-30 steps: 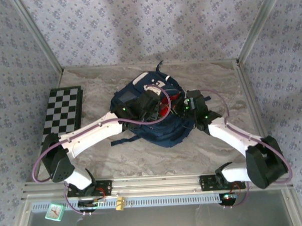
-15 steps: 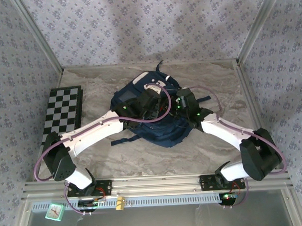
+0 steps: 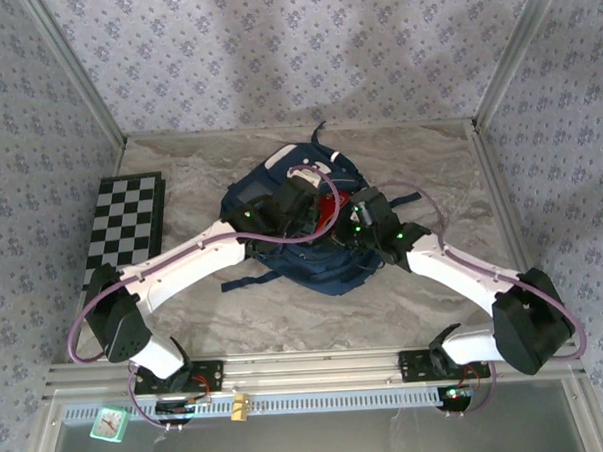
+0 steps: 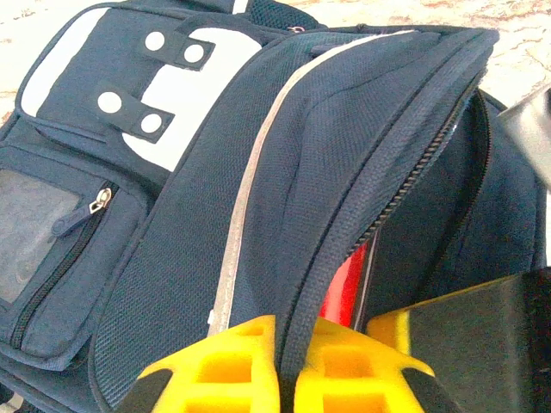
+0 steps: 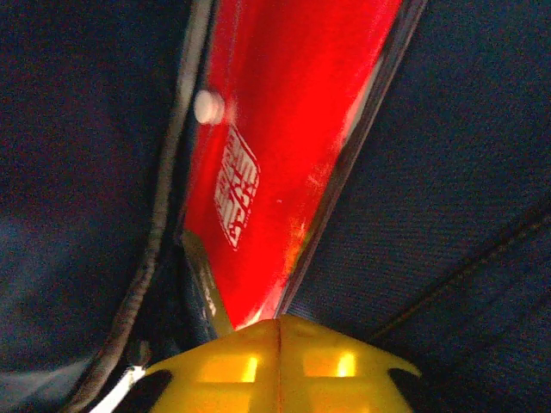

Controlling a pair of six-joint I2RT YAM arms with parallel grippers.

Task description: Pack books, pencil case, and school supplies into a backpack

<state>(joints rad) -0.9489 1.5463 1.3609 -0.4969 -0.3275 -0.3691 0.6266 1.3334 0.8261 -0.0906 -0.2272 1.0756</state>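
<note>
The navy backpack (image 3: 323,270) lies mid-table with its main zipper mouth open. My left gripper (image 3: 299,208) (image 4: 288,331) is shut on the zipper edge of the backpack's front flap (image 4: 284,155) and holds it up. A flat red packet with a white mark, the school supplies (image 5: 275,146) (image 4: 349,284) (image 3: 328,213), stands inside the mouth. My right gripper (image 5: 278,320) (image 3: 353,222) is shut, yellow fingers pressed together with nothing between them, tips right at the packet's near edge inside the backpack (image 5: 448,172). The books and the pencil case are hidden.
A black-and-white checkered board (image 3: 126,226) lies at the table's left edge. Backpack straps trail toward the front left (image 3: 246,280). Patterned walls close in the back and sides, and a metal rail (image 3: 318,363) runs along the front.
My right gripper opened and shut again, and shifted only a little at the backpack's mouth. The left gripper kept its hold on the flap.
</note>
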